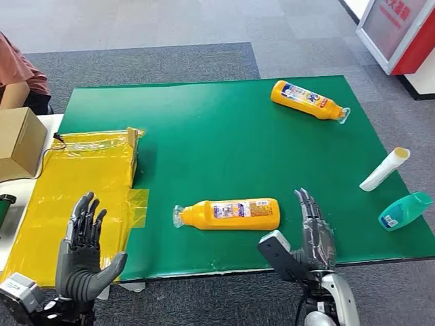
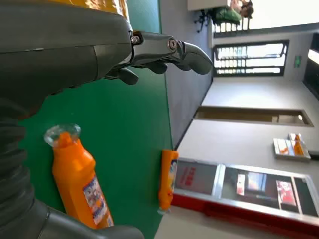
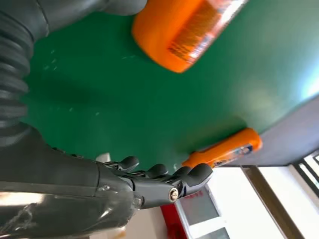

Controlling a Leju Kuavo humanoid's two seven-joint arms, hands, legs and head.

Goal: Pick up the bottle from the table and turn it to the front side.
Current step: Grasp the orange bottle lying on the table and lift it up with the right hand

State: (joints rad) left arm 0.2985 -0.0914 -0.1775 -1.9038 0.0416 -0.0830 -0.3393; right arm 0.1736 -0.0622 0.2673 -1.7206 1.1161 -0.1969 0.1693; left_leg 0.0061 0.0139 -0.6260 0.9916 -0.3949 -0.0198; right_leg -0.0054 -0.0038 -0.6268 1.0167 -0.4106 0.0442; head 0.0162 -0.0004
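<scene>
An orange bottle (image 1: 231,214) lies on its side near the front of the green table mat (image 1: 220,136), clear cap pointing left, label facing up. Its cap end appears in the left wrist view as the orange bottle (image 2: 80,184), and its base in the right wrist view as the orange bottle (image 3: 180,30). My right hand (image 1: 308,241) hovers open just right of its base, fingers straight. Over the yellow sheet at the front left, my left hand (image 1: 84,248) is open, fingers spread. A second orange bottle (image 1: 308,100) lies at the far right of the mat.
A yellow plastic sheet (image 1: 77,183) covers the left table, with a cardboard box (image 1: 18,139) beside it. A white tube (image 1: 385,168) and a teal bottle (image 1: 405,210) stand at the mat's right edge. A person's sleeve (image 1: 18,64) is at the far left.
</scene>
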